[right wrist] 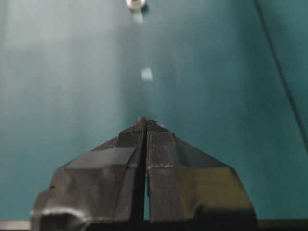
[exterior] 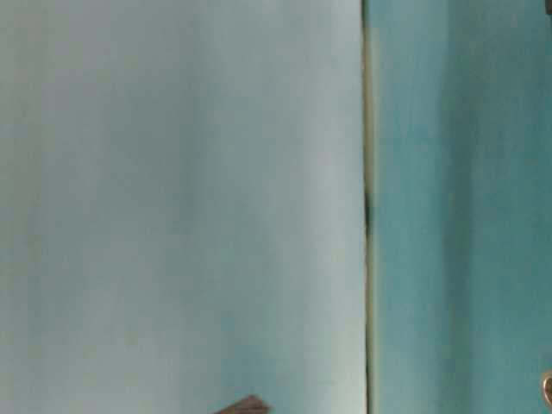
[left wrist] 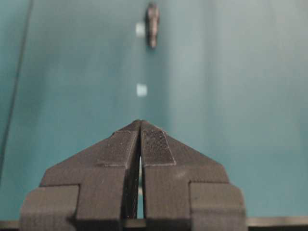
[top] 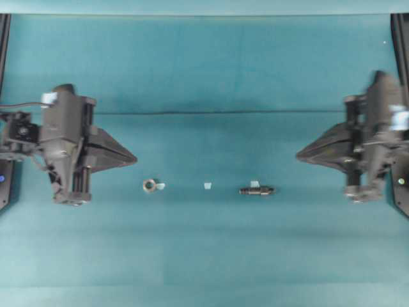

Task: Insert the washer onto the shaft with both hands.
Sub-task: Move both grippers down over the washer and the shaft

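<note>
Nearest the lens, in the left wrist view: left gripper (left wrist: pixel 140 124), black, ribbed triangular fingers (left wrist: pixel 155 147) pressed tip to tip, jaws closed on nothing, pointing out over the teal table (left wrist: pixel 231 96). Beyond its tip in the same view: small pale tape scrap (left wrist: pixel 141 90), then farther off the shaft (left wrist: pixel 152 24), dark, lying lengthwise, with a second pale scrap just beside it. From overhead, left to right: left gripper (top: pixel 131 157) at the left side, tip aimed toward the middle, raised clear of the parts; washer (top: pixel 149 185), small silvery ring lying flat on the table (top: pixel 204 256), central hole showing, near the left tip yet apart from it, a pale scrap touching its right edge; lone tape scrap (top: pixel 207 185) about midway; shaft (top: pixel 257 190), short dark stepped rod lying on its side along the same line, pale scrap at its upper edge; right gripper (top: pixel 300 155) at the right side, tip aimed toward the middle, well apart from the shaft. Washer and shaft separate, well apart, neither held. Right wrist view: right gripper (right wrist: pixel 146 120), black fingers (right wrist: pixel 161 142) meeting at the tip, jaws closed and empty, tape scrap (right wrist: pixel 147 74) ahead, washer (right wrist: pixel 135 4) at the top edge. Table-level view: blurred pale and teal surfaces, a dark tip at the bottom edge, not identifiable.
</note>
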`<state>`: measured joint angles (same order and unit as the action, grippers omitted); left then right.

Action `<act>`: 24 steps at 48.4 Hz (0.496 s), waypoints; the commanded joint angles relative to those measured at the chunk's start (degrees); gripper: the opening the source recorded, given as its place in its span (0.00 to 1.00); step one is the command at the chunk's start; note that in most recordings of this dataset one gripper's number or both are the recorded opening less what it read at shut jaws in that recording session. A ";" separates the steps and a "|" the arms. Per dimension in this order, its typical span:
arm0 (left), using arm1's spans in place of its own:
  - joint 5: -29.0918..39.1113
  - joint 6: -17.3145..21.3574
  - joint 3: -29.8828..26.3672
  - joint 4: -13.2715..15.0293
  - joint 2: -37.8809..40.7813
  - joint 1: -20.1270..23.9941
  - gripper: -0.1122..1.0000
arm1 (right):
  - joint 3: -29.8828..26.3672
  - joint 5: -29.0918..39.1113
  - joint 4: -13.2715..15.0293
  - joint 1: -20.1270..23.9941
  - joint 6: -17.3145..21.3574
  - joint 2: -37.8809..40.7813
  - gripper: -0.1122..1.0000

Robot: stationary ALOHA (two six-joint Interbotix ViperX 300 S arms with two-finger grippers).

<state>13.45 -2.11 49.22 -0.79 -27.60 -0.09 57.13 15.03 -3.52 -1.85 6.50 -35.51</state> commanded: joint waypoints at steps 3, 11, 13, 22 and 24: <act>3.08 0.00 -3.34 -0.18 2.72 0.18 0.12 | -3.78 1.23 -0.09 0.00 0.44 4.75 0.01; 8.00 0.18 -6.06 -0.26 7.03 -0.18 0.12 | -8.00 8.09 0.35 0.44 0.35 11.78 0.01; 9.05 0.09 -6.68 -0.26 8.26 -0.18 0.12 | -9.32 10.55 0.62 0.62 0.35 13.80 0.01; 11.51 -0.53 -8.61 -0.26 13.10 -0.62 0.12 | -13.18 15.91 0.97 1.93 0.09 19.86 0.01; 11.78 -0.53 -8.88 -0.26 14.15 -0.88 0.12 | -13.71 16.08 0.97 2.29 0.18 20.92 0.01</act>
<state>24.96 -2.55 41.92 -0.97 -14.77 -0.44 45.44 30.59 -2.72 -0.35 6.50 -16.17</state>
